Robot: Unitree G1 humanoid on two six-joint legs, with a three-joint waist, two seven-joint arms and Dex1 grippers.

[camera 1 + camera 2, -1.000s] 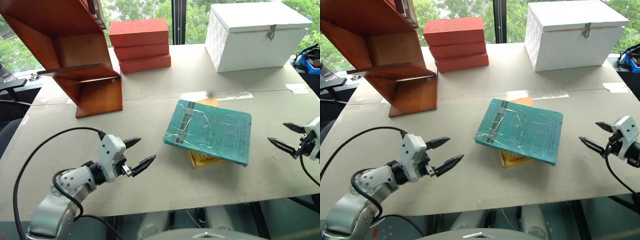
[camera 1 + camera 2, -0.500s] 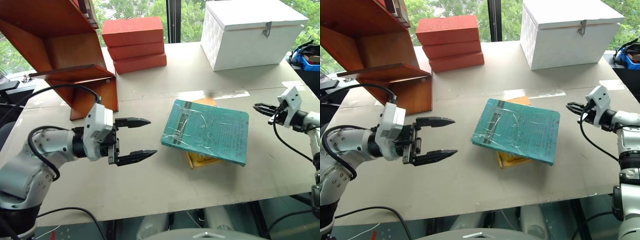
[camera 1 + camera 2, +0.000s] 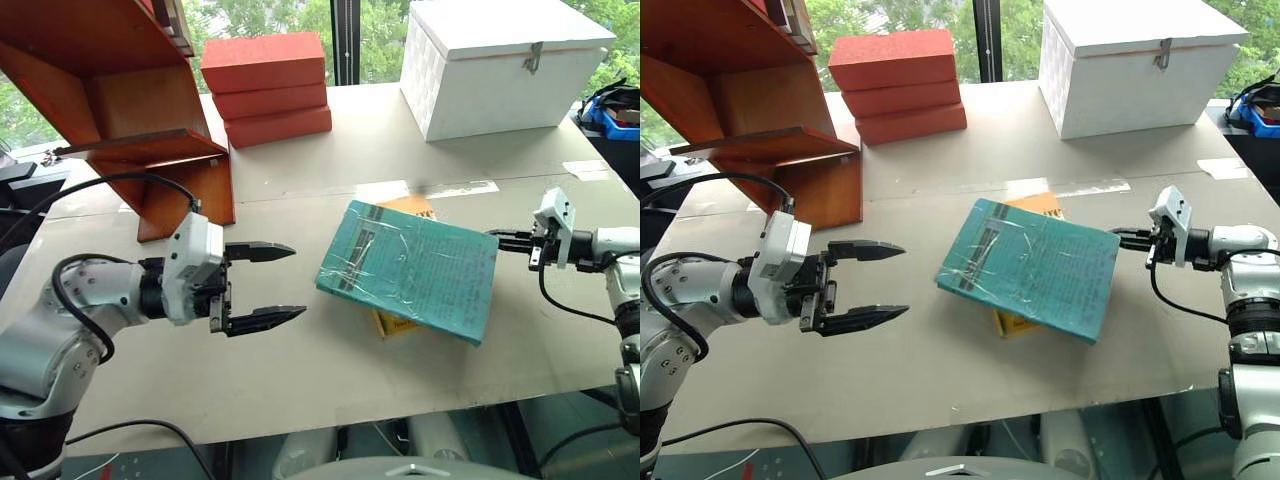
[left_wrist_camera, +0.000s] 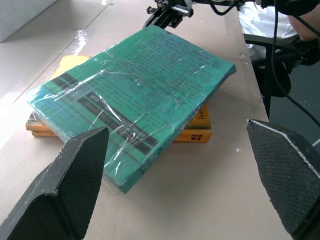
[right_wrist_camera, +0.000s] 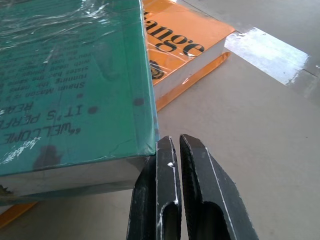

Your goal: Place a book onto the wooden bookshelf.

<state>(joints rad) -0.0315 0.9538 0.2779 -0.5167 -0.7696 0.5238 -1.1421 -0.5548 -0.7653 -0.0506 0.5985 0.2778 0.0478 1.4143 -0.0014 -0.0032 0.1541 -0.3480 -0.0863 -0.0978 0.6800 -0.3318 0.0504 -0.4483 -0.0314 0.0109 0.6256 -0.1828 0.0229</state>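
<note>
Book (image 3: 413,269) lies unlifted mid-bench, bookshelf (image 3: 120,90) at ten o'clock; left gripper (image 3: 268,283) spread, right gripper (image 5: 169,150) pressed together at its corner.

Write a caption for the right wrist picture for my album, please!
The shut right pincer pokes the corner of the plastic-wrapped teal book, which lies on an orange book.
</note>
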